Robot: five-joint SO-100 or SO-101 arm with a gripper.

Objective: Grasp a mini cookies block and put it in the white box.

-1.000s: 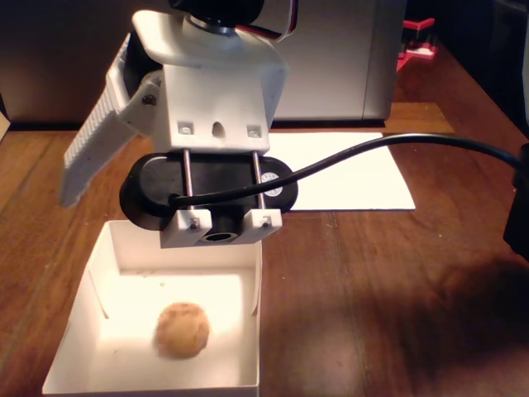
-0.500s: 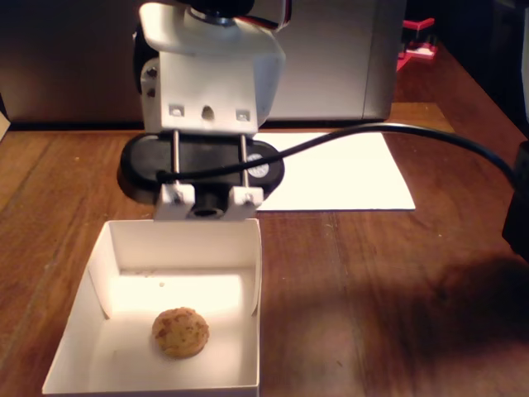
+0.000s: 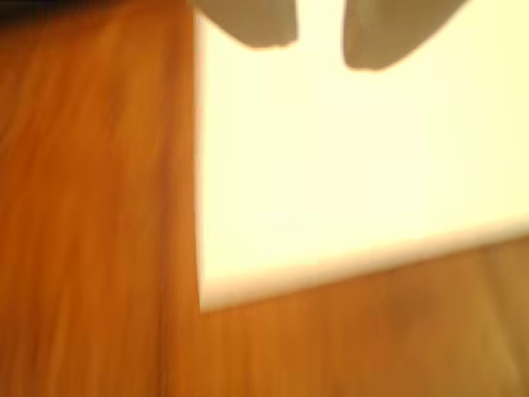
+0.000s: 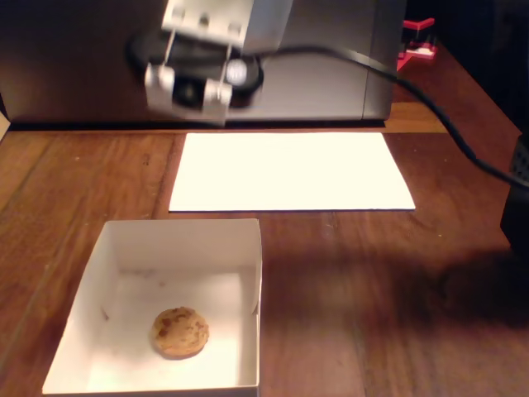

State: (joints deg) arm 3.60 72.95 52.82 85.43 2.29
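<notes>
- I see the cookie (image 4: 180,332) lying flat inside the white box (image 4: 248,248).
- My gripper (image 3: 321,37) hangs over the paper sheet (image 4: 291,171), fingers slightly apart, holding nothing.

Blurred wrist view: two gripper fingertips (image 3: 256,25) hung apart at top edge over a white paper sheet (image 3: 347,165) on wooden table (image 3: 91,231).

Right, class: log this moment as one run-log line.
cookie: in box | end effector: open, empty, over paper | arm: raised
</notes>
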